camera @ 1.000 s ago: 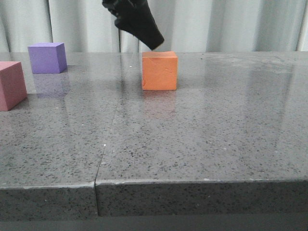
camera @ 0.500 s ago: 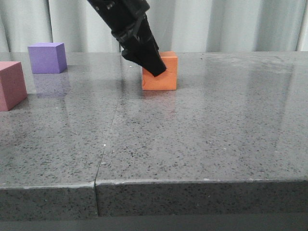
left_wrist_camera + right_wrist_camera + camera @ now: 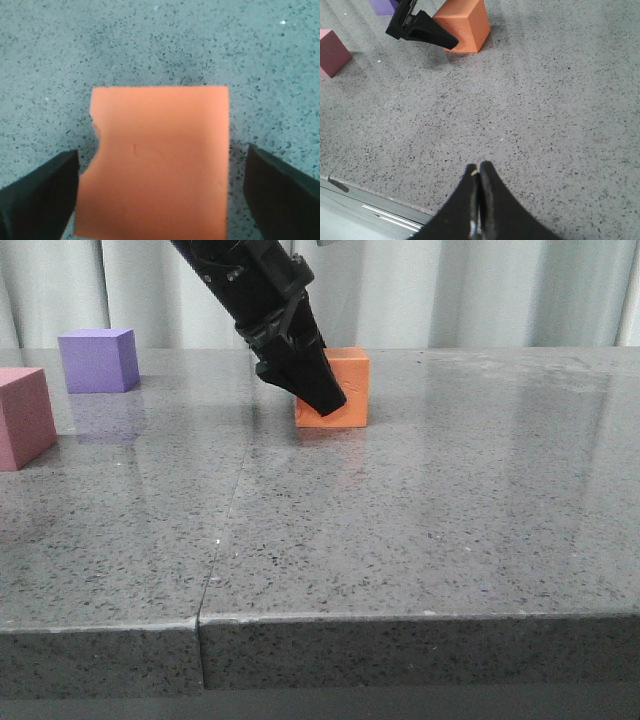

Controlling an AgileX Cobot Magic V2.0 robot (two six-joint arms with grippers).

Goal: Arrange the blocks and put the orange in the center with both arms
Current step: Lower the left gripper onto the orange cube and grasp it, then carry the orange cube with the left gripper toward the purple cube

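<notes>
Nearest the front edge of the desk (image 3: 420, 540), the right gripper (image 3: 479, 200) is being held idle over bare surface, its fingers pressed together on nothing. Further back, towards the far edge, the orange cube (image 3: 345, 390) is being straddled by the left gripper (image 3: 160, 200), whose fingers are standing spread on either side and apart from its faces, so no grasp is judged made yet. At the far left, the pink cube (image 3: 22, 417) and purple cube (image 3: 97, 360) are lying ungathered, so the arranging is judged barely begun.
</notes>
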